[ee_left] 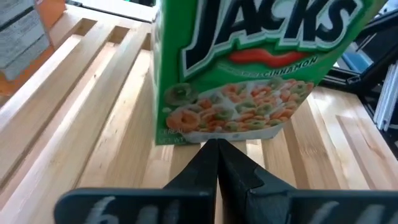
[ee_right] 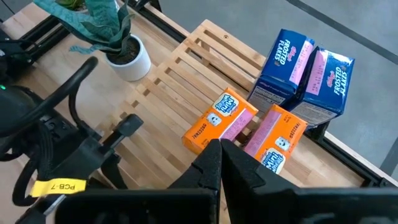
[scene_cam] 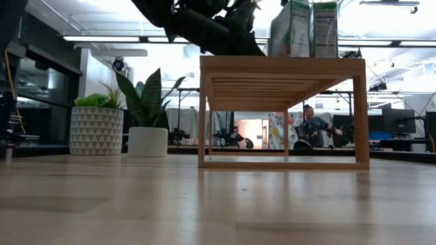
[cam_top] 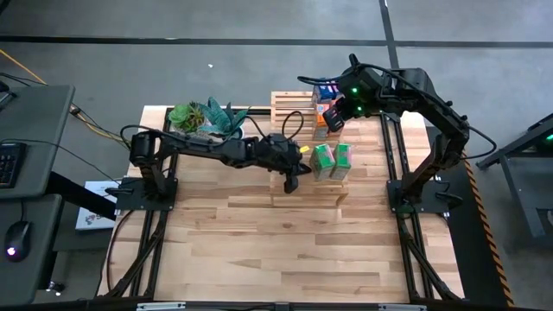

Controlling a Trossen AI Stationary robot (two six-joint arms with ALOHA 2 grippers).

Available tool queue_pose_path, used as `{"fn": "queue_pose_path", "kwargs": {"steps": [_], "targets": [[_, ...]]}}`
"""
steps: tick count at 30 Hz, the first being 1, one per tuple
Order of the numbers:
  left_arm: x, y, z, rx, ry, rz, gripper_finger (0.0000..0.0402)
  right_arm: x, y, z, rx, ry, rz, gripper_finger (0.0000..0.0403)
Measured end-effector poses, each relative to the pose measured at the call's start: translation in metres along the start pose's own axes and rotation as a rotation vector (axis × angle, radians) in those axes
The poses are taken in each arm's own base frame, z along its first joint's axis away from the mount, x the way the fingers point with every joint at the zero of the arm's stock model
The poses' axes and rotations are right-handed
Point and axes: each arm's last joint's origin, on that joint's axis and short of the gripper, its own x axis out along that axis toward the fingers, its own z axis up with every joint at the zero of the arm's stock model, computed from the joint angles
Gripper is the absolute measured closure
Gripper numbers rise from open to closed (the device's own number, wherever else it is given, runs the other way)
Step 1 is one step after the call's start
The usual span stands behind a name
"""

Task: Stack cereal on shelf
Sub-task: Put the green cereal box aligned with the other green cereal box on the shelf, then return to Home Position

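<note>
The pale slatted shelf point(cam_top: 294, 104) stands on the table, and in the low view it shows as a low rack point(scene_cam: 283, 64). Two green cereal boxes point(cam_top: 332, 161) stand upright on its top point(scene_cam: 303, 27). Two orange boxes point(ee_right: 221, 121) stand upright on the slats, with two blue boxes point(ee_right: 305, 68) beyond them. My left gripper point(ee_left: 217, 146) is shut, level with the slats, its tips at the foot of a green box point(ee_left: 249, 68). My right gripper point(ee_right: 219, 149) is shut and hangs over the orange boxes point(cam_top: 321, 117). My left gripper's shut fingertips point(ee_left: 214, 149) stand at the bottom edge of the green box's printed face point(ee_left: 217, 130), coming at it level along the slats. I cannot tell whether they touch it. The box stands upright on the shelf.
Two potted plants point(cam_top: 207, 117) stand at the far left of the table, beside the shelf point(scene_cam: 95, 122). The left arm point(ee_right: 68, 155) stretches over the shelf's near half. Bare planks point(cam_top: 259, 250) fill the near part of the table. A person point(scene_cam: 310, 126) sits in the room behind.
</note>
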Motion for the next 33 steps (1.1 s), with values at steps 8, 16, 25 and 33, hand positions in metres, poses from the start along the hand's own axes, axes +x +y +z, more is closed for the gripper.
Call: {"fn": "queue_pose_path", "kwargs": {"steps": [8, 16, 25, 33], "targets": [[0.000, 0.002, 0.001, 0.036, -0.022, 0.044, 0.0402, 0.000, 0.000, 0.000, 0.001, -0.001, 0.001, 0.0403], [0.000, 0.008, 0.005, 0.091, -0.065, 0.174, 0.0402, 0.000, 0.000, 0.000, 0.002, -0.004, 0.002, 0.0403], [-0.004, 0.008, 0.006, 0.090, -0.043, 0.123, 0.0402, 0.000, 0.000, 0.001, 0.002, -0.008, -0.004, 0.0403], [-0.067, 0.022, 0.035, 0.105, -0.021, 0.179, 0.0402, 0.000, -0.002, 0.001, -0.055, -0.035, -0.062, 0.0403]]}}
